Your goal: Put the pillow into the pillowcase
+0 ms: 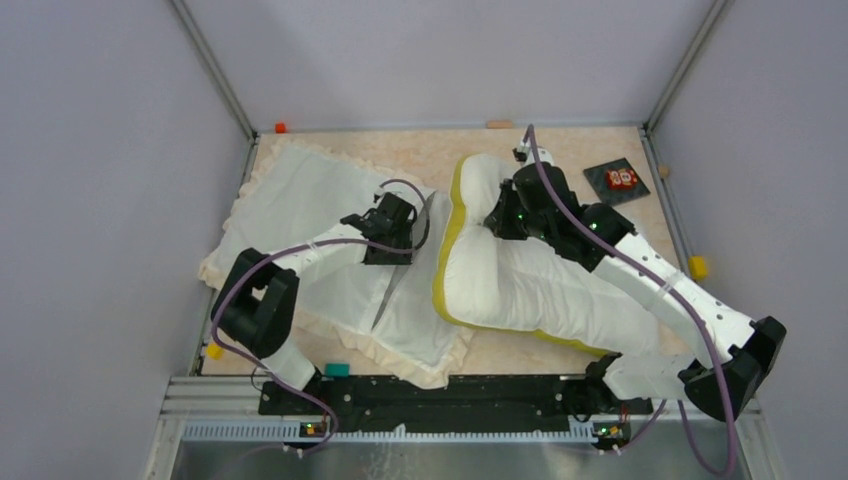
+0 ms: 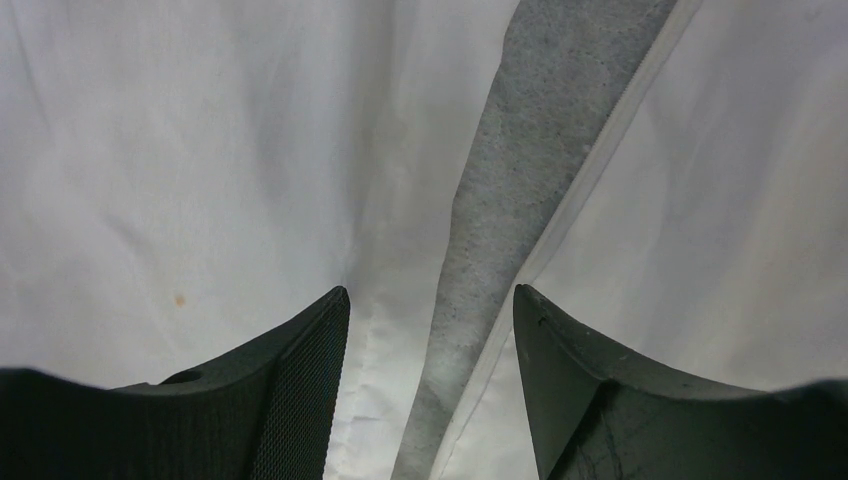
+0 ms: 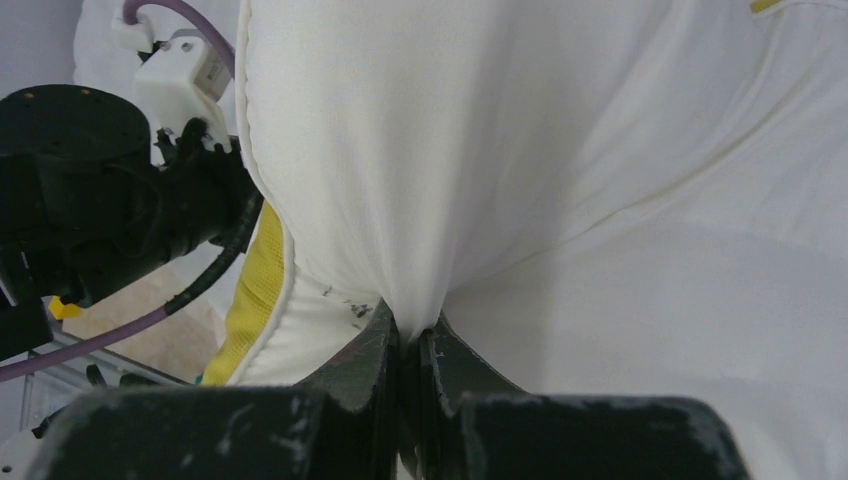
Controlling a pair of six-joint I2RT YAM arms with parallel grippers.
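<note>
Where the right gripper [image 3: 405, 338] clamps, the pillow [image 3: 450, 150] bulges just beyond

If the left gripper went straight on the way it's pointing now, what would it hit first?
Most likely the thin cream-white, frilly-edged fabric pillowcase. The open left gripper points down at it, jaws straddling a hemmed edge beside the grey strip where the cloth parts. How far above the cloth it hovers is unclear.
</note>
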